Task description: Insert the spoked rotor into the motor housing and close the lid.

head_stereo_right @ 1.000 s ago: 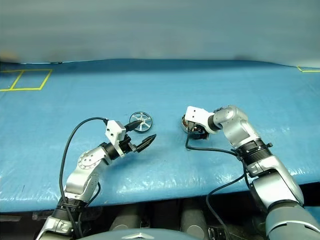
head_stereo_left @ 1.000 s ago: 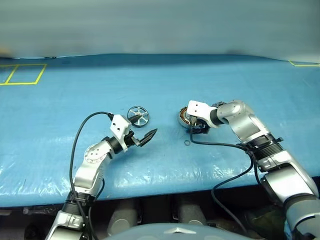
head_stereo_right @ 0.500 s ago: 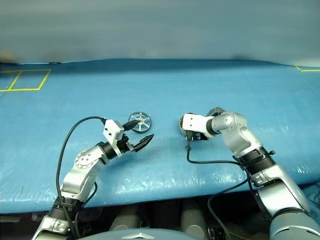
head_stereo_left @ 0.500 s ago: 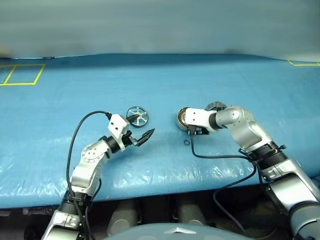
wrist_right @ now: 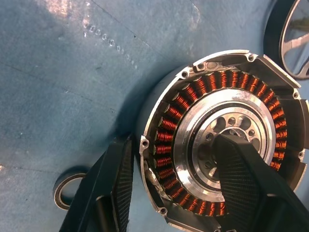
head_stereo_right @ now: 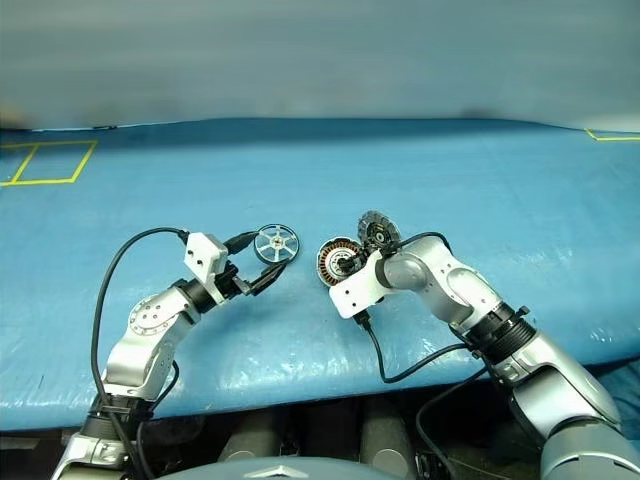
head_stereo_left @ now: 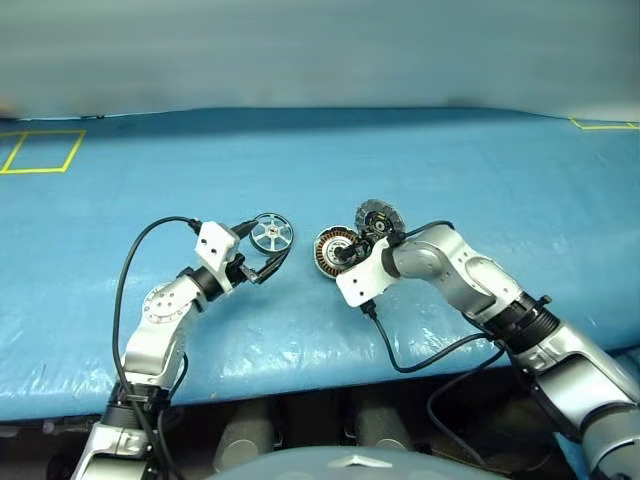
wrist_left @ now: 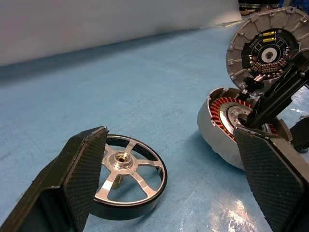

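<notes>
Three motor parts are lying or standing on the blue table cover between two grippers. One spoked rotor is lying flat, hub up, its near rim partly hidden in the left wrist view by a finger. One motor housing is tilting up on its edge, its ring of copper windings facing toward the left arm. One lid is standing nearly upright just behind the housing, its dark ribbed face toward the camera; whether the two are touching is hard to make out. One small dark ring is lying on the cover beside the housing, cut off by a finger of the right gripper.

One gripper, the left gripper, is hanging just in front of the rotor with its jaws spread wide and nothing between them; one finger is crossing in front of the rotor's rim, though contact cannot be told. The other, the right gripper, is grasping the housing by its wall: one finger is sitting inside, over the silvery centre, and the other is pressing outside the grey shell. Two yellow tape marks are showing at the far corners of the cover, both cut off by the frame edge.
</notes>
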